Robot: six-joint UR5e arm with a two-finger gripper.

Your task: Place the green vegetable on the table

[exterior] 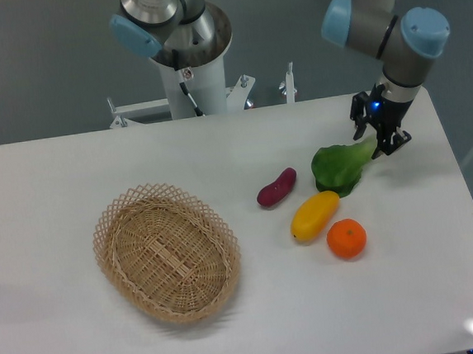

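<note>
Lengthwise, green vegetable [340, 168] lies stem toward upper right, leaf lower left.

On a white table [71, 175]: a dark-green vegetable [341, 168] with pale stem, a purple sweet potato [276, 187], yellow fruit [314, 215], an orange [346, 239], and a tan lattice-woven basket [168, 252]; the arm [389, 23] is grey with light-blue caps.

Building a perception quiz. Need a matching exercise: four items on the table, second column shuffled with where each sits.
Items:
1. green vegetable
2. orange
3. wicker basket
4. purple sweet potato

Places:
A. left part of the table
B. right of the yellow fruit
C. at the gripper, stem end toward it
D. between basket and green vegetable

Pairs: 1-C, 2-B, 3-A, 4-D
</note>
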